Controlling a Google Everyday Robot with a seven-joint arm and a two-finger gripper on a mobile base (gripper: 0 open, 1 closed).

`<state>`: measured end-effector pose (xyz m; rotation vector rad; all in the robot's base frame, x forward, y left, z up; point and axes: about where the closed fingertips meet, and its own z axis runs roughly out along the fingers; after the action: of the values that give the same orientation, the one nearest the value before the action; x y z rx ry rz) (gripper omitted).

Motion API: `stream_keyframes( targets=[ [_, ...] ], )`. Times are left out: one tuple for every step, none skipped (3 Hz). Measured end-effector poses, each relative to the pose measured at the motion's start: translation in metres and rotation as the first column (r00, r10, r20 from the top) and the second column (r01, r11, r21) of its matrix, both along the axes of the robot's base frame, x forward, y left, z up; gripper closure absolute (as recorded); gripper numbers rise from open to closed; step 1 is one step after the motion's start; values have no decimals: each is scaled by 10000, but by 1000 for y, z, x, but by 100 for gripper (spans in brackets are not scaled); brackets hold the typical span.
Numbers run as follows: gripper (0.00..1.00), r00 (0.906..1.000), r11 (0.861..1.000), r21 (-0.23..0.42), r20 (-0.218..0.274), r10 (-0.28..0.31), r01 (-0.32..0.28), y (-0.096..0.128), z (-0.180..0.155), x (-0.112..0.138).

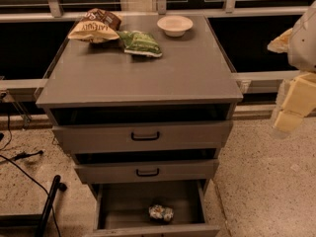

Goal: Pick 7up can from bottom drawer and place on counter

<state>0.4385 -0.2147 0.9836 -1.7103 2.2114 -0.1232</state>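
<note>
We see the gripper [290, 111] off to the right, well apart from the cabinet. The worktop [148, 78] lies bare across its front and middle; a brown snack bag [95, 26], a green snack bag [140, 43] and a bowl [175, 25] crowd the back. The bottom drawer [114, 206] stands open from above around the 7up can [161, 212], though the middle drawer [145, 171] overhangs its rear.

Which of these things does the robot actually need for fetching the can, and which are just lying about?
Needed: 7up can, in the open bottom drawer; counter; gripper, raised at the right.
Lying about: green snack bag, brown chip bag, white bowl, all on the counter.
</note>
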Motion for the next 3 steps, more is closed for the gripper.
stream_keyframes(
  targets=[
    [2,10000,10000,0,1,0,0,0,0,0],
    [24,10000,10000,0,1,0,0,0,0,0],
    [47,10000,10000,0,2,0,0,0,0,0]
  ],
)
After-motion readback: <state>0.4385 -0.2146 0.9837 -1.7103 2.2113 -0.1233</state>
